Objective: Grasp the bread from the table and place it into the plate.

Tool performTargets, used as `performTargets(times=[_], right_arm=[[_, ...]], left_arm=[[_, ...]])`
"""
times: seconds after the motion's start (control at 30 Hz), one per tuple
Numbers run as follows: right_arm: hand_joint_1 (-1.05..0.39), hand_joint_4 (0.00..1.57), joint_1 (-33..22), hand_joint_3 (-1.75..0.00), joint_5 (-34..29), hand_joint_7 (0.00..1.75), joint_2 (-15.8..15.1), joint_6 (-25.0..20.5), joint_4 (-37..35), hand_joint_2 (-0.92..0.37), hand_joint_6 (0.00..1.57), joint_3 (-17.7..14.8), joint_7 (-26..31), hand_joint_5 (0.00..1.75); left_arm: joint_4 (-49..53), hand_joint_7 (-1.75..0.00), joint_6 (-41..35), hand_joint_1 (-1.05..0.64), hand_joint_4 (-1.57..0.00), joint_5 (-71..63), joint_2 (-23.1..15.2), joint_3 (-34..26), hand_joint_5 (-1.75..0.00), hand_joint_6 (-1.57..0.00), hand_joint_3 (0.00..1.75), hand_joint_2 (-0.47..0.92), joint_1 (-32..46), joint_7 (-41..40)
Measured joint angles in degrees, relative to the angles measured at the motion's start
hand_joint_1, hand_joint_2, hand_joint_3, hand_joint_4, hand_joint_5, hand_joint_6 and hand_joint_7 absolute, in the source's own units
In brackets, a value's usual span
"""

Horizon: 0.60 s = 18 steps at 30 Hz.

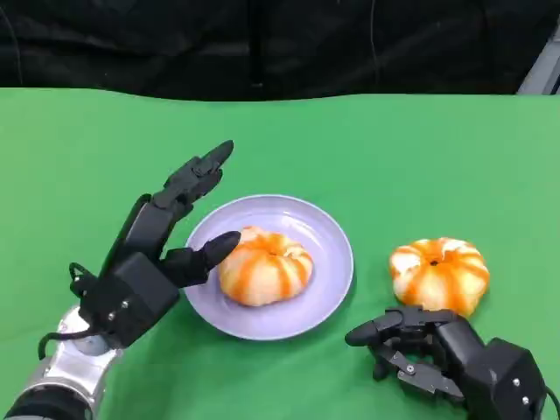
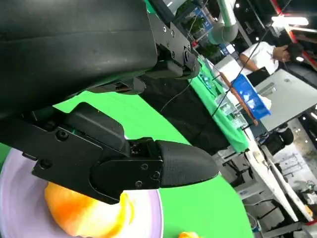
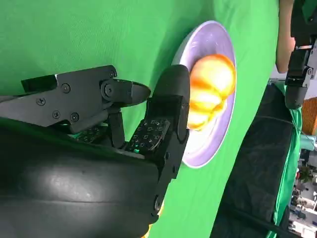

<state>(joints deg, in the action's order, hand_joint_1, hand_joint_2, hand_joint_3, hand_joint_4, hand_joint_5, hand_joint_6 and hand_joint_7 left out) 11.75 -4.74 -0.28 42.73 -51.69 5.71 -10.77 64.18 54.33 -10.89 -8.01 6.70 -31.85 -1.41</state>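
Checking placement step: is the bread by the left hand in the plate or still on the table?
In the plate. The bread sits inside the plate rim; the left hand is open beside it.

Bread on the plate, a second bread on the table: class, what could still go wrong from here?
1. The left hand is open with a fingertip right beside the bread on the plate; pulling away could nudge it or shift the plate.
2. The right hand sits just in front of the second bread without holding it; reaching in could push it away rather than grasp it.
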Motion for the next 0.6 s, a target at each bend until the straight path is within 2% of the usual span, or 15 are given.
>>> performTargets(times=[0.07, 0.2, 0.3, 0.6], right_arm=[[-0.03, 0.75, 0.1, -0.37, 0.0, 0.39, 0.0, 0.0, -0.1, -0.92, 1.09, 0.0, 0.0, 1.35], [-0.03, 0.75, 0.2, -0.37, 0.0, 0.39, 0.0, 0.3, -0.4, -0.92, 1.09, 0.0, 0.0, 1.34], [-0.03, 0.76, 0.3, -0.37, 0.0, 0.39, 0.0, 0.4, -0.7, -0.92, 1.1, -0.1, -0.1, 1.34], [-0.03, 0.76, 0.3, -0.36, 0.0, 0.39, 0.0, 0.4, -0.7, -0.92, 1.1, -0.2, -0.1, 1.33]], left_arm=[[-0.2, -0.01, 0.1, -0.84, -0.37, 1.7, 0.3, -0.8, -0.01, -0.28, 0.53, 0.92, 0.3, 2.0], [-2.1, -0.01, 1.0, -0.81, -0.36, 13.9, 2.5, -5.8, 0.0, -0.28, 0.51, 0.92, 3.1, 14.6], [-2.6, 0.0, 0.6, -0.8, -0.37, 18.3, 3.0, -8.0, -0.01, -0.27, 0.5, 0.92, 4.0, 20.3], [-4.2, -0.01, -0.1, -0.81, -0.4, 21.6, 4.1, -11.5, -0.02, -0.29, 0.49, 0.92, 4.2, 27.2]])
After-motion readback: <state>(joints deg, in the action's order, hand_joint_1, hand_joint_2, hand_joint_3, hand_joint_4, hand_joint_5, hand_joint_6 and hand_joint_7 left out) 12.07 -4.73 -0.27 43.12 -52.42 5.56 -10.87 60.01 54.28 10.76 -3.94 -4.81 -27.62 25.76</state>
